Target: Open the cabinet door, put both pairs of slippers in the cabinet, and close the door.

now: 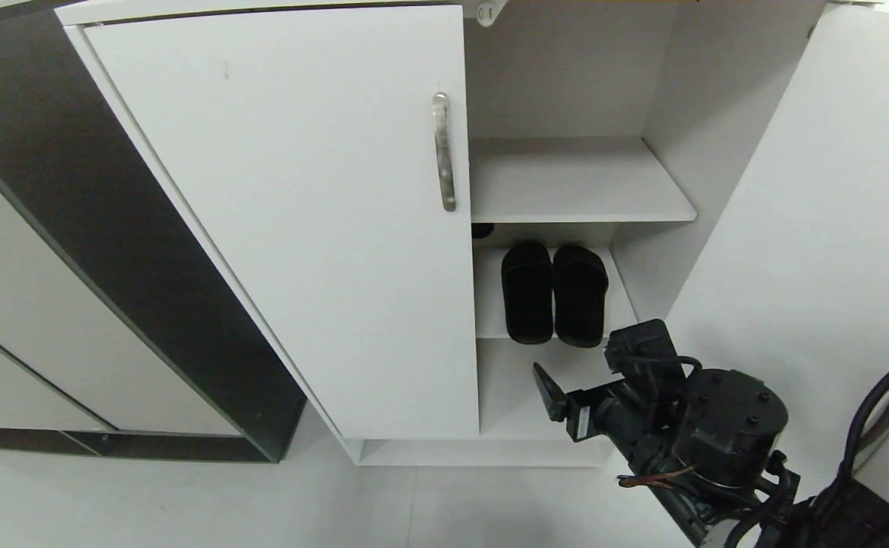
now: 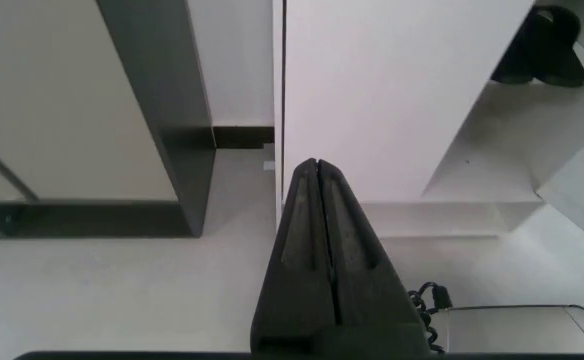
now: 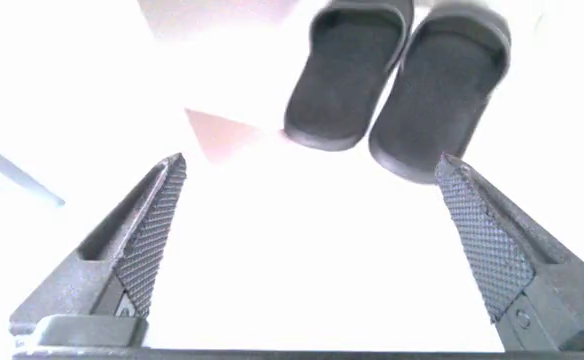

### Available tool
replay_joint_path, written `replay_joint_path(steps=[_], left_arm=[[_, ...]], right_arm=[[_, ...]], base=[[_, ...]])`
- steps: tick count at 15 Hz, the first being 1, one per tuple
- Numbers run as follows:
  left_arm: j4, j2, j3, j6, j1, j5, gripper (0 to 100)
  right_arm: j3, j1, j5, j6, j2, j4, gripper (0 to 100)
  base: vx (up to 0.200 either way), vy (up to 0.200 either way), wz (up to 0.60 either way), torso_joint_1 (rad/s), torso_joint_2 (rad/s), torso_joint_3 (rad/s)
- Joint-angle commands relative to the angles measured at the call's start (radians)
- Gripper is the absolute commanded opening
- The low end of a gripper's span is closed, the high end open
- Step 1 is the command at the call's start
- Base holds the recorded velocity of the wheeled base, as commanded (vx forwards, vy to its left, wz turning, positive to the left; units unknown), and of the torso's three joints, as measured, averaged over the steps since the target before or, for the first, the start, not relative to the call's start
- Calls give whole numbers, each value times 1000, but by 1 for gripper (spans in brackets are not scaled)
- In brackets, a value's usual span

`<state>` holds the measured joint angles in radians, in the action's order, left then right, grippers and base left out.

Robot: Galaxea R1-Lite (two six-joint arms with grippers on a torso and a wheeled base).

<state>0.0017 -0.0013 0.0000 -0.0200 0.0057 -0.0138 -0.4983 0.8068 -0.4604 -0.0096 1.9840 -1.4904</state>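
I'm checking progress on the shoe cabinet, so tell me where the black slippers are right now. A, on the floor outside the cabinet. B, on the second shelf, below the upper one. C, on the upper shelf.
B: the pair of black slippers lies side by side on the second shelf, just beneath the upper shelf, inside the open half of the cabinet.

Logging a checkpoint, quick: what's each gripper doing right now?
Left gripper: shut, holding nothing.
Right gripper: open, empty, facing the black slippers.

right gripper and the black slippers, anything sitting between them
Nothing: in the right wrist view, only bare white cabinet surface lies between the open right gripper and the black slippers.
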Motion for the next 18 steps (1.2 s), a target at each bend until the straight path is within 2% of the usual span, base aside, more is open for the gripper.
replay_joint_path(steps=[1,10,18], left_arm=[[0,1,0,0,0,0,0],[0,1,0,3,0,-3,0],[0,1,0,3,0,-3,0]], right_arm=[[7,6,2,-3,-67,1,100],[21,17,0,-4,-87,2,100],[30,18,0,-4,-77,4,100]], base=[[0,0,0,0,0,0],[0,0,0,0,0,0],[0,0,0,3,1,170]])
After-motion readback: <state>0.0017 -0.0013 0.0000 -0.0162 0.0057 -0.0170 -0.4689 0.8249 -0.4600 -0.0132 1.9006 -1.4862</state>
